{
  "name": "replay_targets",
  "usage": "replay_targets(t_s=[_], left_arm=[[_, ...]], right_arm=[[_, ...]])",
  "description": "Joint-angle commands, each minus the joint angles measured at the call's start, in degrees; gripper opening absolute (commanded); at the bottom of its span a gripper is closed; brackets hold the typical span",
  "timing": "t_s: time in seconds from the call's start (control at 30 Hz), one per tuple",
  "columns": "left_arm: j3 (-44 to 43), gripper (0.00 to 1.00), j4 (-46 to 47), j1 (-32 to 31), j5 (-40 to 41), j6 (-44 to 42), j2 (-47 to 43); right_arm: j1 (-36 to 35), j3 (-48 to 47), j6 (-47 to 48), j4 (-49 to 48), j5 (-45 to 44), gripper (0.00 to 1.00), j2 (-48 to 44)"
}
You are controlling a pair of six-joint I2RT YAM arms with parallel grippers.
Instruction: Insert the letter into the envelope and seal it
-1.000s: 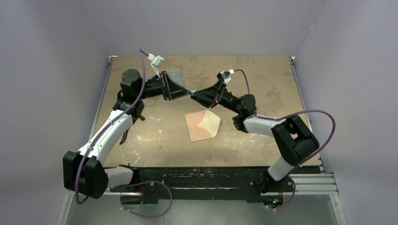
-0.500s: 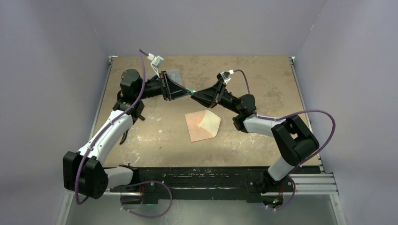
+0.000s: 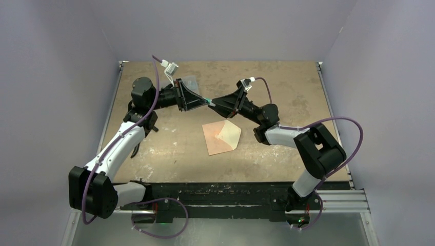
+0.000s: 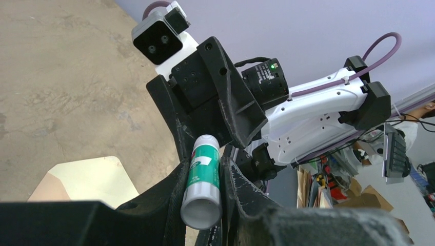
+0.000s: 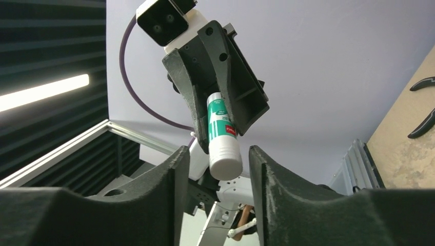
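Observation:
My left gripper (image 3: 204, 100) hangs above the table's far middle, shut on a green-and-white glue stick (image 4: 203, 179). The stick's white capped end (image 5: 224, 154) reaches between the fingers of my right gripper (image 5: 218, 159), which stands open, with a gap on each side of the cap. The two grippers face each other tip to tip, the right gripper (image 3: 216, 102) on the right. Below them the salmon envelope (image 3: 218, 142) lies flat on the table, its pale cream flap (image 3: 229, 133) open. That flap (image 4: 87, 179) also shows in the left wrist view. The letter does not show as a separate sheet.
Black pliers (image 3: 135, 149) lie on the table beside the left arm, and their handles (image 5: 423, 110) show in the right wrist view. A clear plastic piece (image 3: 190, 81) sits behind the left gripper. Purple walls enclose the brown table (image 3: 287, 87).
The right gripper has stayed about where it was, over the glue stick's capped end, and its jaws have widened. The left arm and the envelope have not moved.

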State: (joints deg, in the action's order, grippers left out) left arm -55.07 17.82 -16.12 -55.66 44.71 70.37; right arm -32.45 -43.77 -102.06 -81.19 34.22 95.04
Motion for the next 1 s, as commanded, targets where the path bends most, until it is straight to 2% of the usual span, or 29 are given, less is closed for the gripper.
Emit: replay_targets(t_s=[0.0, 0.17, 0.27, 0.37, 0.43, 0.47, 0.67, 0.8, 0.9, 0.97], left_arm=[[-0.09, 0.0, -1.1, 0.39, 2.09, -3.39, -1.24], [0.08, 0.0, -1.39, 0.39, 2.12, -4.22, -0.96], [0.02, 0.0, -2.32, 0.39, 1.92, -4.5, -0.52], [0.3, 0.0, -2.28, 0.39, 1.74, -4.69, -0.56], [0.3, 0.0, -2.58, 0.39, 1.87, -4.85, -0.67], [0.3, 0.0, -2.88, 0.39, 2.32, -4.69, -0.67], [0.18, 0.0, 2.31, 2.96, 3.16, 5.48, 1.26], [2.35, 0.0, 10.02, 6.47, 3.31, 13.69, 0.51], [2.81, 0.0, 9.59, 9.07, 4.43, 14.67, -0.62], [4.16, 0.0, 12.52, 10.38, 4.86, 17.49, -1.31]], right_arm=[[0.08, -1.51, 0.1, -3.04, -0.56, 0.46, -0.28], [0.02, -1.59, 0.2, -3.79, -0.34, 0.41, 0.09], [0.02, -1.97, 0.35, -3.56, -0.14, 0.32, 0.19], [0.08, -2.15, 0.63, -2.56, 0.05, 0.19, 0.08], [0.03, -2.11, 3.02, 1.12, 0.83, 0.04, -0.37], [0.13, -1.56, 3.97, 1.69, 0.27, 0.0, -0.46], [3.07, 4.7, 2.15, -13.99, -2.14, 0.0, 1.97], [5.13, 8.65, 2.61, -17.38, -3.53, 0.0, 0.23], [7.18, 11.1, 2.31, -19.33, -3.94, 0.0, -1.14], [8.22, 12.06, 2.21, -20.16, -3.99, 0.0, -1.7]])
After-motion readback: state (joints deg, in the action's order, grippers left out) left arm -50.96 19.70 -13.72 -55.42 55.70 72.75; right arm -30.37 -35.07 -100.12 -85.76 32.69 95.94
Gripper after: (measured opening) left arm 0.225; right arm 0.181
